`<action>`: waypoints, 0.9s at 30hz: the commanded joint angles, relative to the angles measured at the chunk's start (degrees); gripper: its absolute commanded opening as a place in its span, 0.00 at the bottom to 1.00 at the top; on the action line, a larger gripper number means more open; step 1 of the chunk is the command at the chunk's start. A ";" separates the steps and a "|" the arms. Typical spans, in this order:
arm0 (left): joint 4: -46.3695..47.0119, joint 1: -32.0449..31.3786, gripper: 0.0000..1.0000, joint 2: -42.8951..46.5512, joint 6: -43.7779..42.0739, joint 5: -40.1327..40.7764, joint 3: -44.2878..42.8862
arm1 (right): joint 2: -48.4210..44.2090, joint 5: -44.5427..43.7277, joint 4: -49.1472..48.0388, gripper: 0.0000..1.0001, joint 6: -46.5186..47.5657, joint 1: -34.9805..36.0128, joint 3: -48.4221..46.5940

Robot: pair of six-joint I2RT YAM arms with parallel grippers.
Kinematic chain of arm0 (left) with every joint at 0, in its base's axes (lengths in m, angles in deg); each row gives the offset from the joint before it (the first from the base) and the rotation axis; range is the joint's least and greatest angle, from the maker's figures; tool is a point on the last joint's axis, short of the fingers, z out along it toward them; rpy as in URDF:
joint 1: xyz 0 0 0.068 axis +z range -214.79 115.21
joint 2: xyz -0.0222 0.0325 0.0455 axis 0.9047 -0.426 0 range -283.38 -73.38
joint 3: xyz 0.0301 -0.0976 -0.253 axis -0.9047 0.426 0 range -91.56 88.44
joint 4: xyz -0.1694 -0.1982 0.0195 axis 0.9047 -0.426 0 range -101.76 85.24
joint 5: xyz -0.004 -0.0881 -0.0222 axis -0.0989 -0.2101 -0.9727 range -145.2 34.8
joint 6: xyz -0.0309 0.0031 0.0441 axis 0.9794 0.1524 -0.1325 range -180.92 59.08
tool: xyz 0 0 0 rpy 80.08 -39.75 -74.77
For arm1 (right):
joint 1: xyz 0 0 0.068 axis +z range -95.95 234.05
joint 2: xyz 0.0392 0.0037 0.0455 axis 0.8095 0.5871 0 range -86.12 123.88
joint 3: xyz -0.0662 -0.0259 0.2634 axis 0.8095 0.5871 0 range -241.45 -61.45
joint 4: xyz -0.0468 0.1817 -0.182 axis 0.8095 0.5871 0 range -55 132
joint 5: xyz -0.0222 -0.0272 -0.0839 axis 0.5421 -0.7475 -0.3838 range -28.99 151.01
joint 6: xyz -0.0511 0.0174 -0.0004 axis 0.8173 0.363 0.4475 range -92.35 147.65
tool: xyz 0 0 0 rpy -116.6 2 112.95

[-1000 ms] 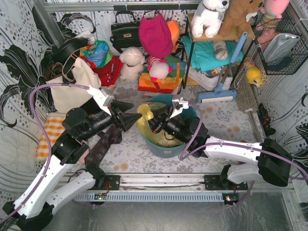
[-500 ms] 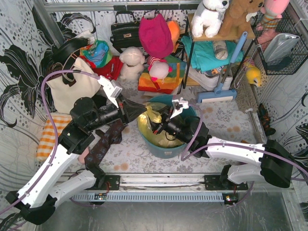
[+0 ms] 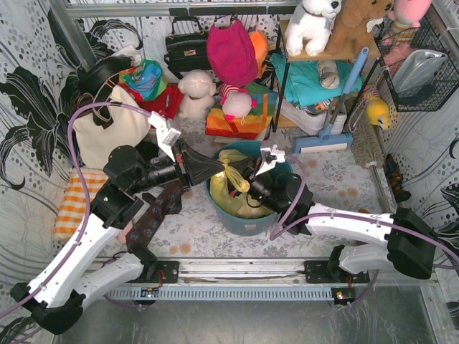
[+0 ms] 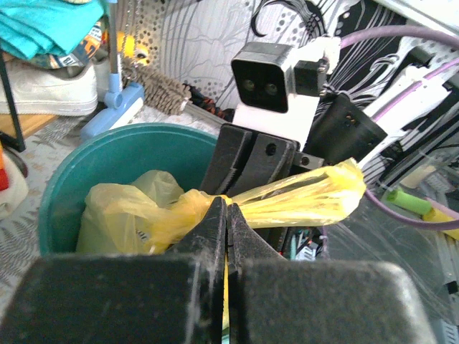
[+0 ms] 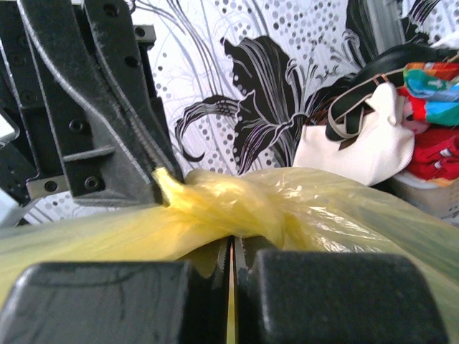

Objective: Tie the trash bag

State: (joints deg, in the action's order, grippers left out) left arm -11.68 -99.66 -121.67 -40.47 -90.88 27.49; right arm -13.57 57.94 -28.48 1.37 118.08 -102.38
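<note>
The trash bag (image 3: 228, 198) is thin yellow plastic lining a round teal bin (image 3: 247, 223). Its top is gathered into a twisted bunch (image 5: 237, 204) above the bin. My left gripper (image 3: 223, 170) reaches in from the left and is shut on one strand of the bag (image 4: 287, 197); yellow film shows between its jaws (image 4: 228, 215). My right gripper (image 3: 247, 180) comes from the right, tip to tip with the left, and is shut on the bag as well, with film pinched between its jaws (image 5: 231, 247). In the right wrist view the left gripper's fingers (image 5: 122, 122) sit against the bunch.
A cream tote (image 3: 107, 132) and an orange checked cloth (image 3: 75, 201) lie to the left. Bags, plush toys (image 3: 197, 93) and a shelf rack (image 3: 323, 79) crowd the back. A blue-handled brush (image 3: 323, 140) rests right of the bin. Patterned walls close in both sides.
My left gripper has swung right, from beside the bin to the gathered bag top, and closed on it. The right gripper stayed shut on the bag and shifted slightly.
</note>
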 commanded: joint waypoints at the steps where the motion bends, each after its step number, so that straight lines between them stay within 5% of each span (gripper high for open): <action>1: 8.25 0.02 0.00 0.64 4.87 -5.12 2.26 | 0.49 -4.63 -5.43 0.00 2.58 0.29 -0.49; 14: 10.66 -2.19 0.01 1.85 7.94 -6.67 7.18 | -0.22 -9.23 -12.57 0.00 7.35 0.29 3.22; 20: 4.40 -2.30 0.47 4.91 3.13 -1.76 5.53 | 0.43 -7.94 -16.29 0.00 7.91 0.28 4.23; 27: -0.78 -2.20 0.54 10.12 -0.59 13.06 0.93 | 1.60 -5.78 -18.40 0.00 7.94 0.29 3.80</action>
State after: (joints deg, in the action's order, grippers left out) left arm -11.33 -101.56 -113.93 -37.93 -87.82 31.75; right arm -13.04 50.73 -42.23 8.67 118.34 -99.05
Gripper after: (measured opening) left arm 0.539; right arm 0.003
